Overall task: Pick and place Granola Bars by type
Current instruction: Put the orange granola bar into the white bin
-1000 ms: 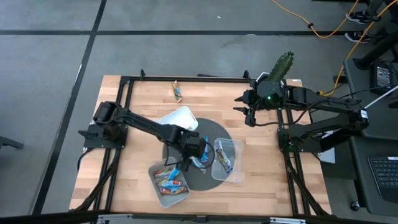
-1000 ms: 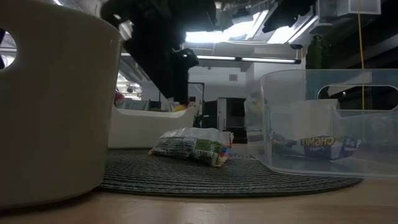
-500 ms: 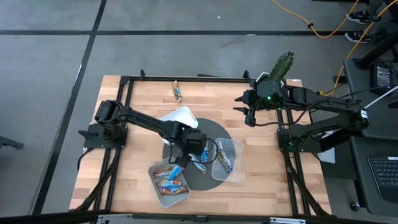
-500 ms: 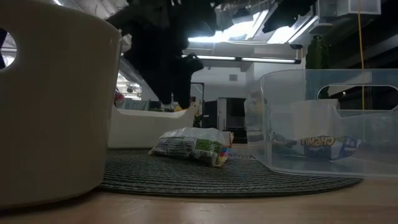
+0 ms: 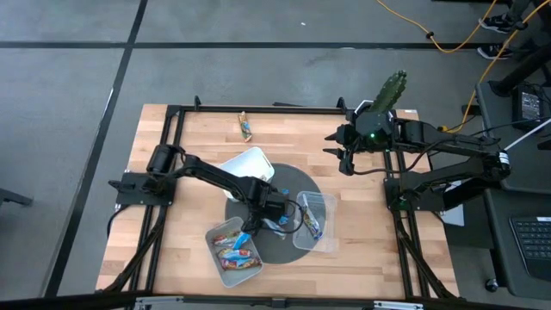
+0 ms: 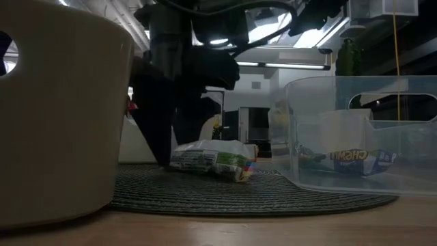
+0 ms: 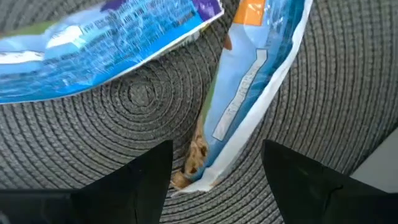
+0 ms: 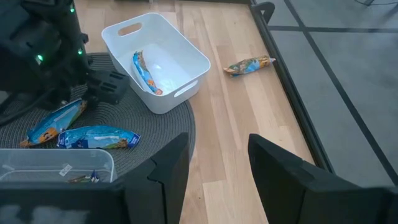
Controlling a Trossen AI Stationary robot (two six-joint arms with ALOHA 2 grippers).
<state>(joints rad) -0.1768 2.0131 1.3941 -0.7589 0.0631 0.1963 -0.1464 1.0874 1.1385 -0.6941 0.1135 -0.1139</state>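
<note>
My left gripper is open, low over the round grey mat in the middle of the table. Its fingers stand on either side of the end of a blue-wrapped granola bar that lies flat on the mat. A second blue bar lies beside it. In the low view one bar lies on the mat in front of the left gripper. Both bars also show in the right wrist view. My right gripper is open and waits by the table's far right corner.
A white tub at the mat's far left holds a blue bar. A clear tub on the right holds another. A tub at the near edge holds several bars. One bar lies on the wood near the far edge.
My left gripper has come down from above the mat and a little toward the near edge, and now stands low over the bars on the mat. The bars have stayed where they were.
</note>
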